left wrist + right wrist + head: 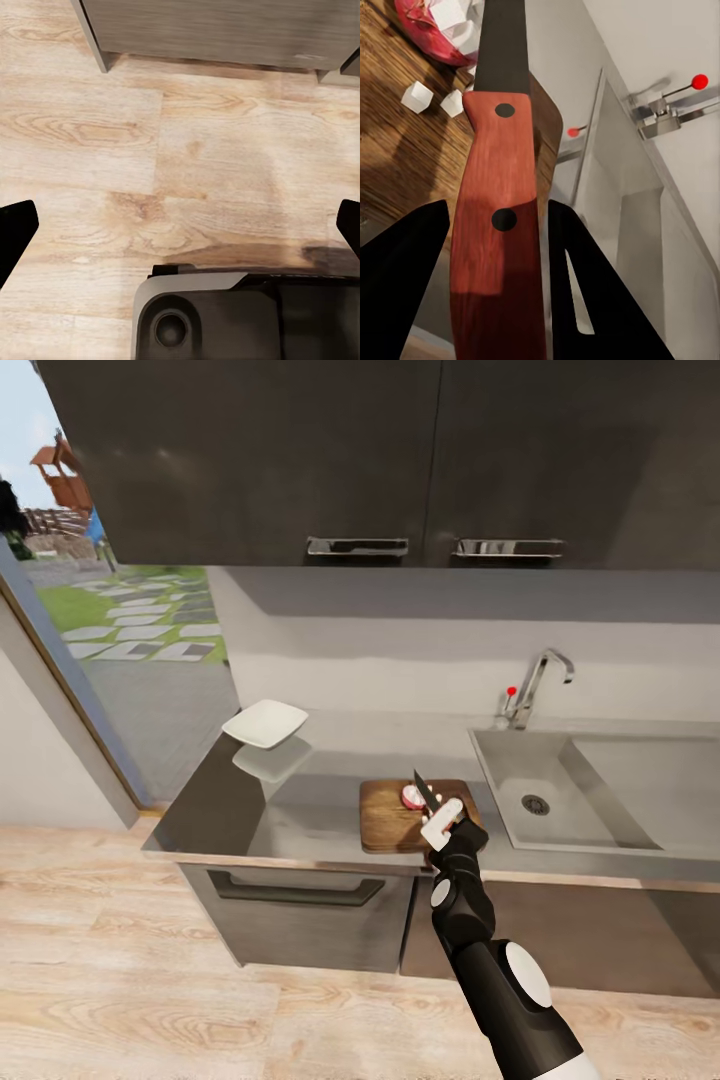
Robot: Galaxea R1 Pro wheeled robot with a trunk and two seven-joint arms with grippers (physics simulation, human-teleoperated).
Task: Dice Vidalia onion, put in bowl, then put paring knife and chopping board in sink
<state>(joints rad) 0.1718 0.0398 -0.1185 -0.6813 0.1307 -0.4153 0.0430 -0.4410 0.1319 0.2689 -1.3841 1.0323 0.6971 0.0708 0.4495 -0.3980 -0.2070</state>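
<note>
onion pieces on the board, knife raised above them

the chopping board [392, 817], brown wood with visible grain, lies flat on the grey countertop [270, 810] just left of the sink [590, 790]. on it sits the onion [411, 796], reddish with small white cubes [417, 96] beside it. the paring knife [427, 793], dark pointed blade and reddish riveted handle [499, 217], is tilted above the board, point toward the wall. the white squarish bowl [265, 723] sits at the counter's far left. the steel sink has a round drain and chrome tap [535, 685].
</note>
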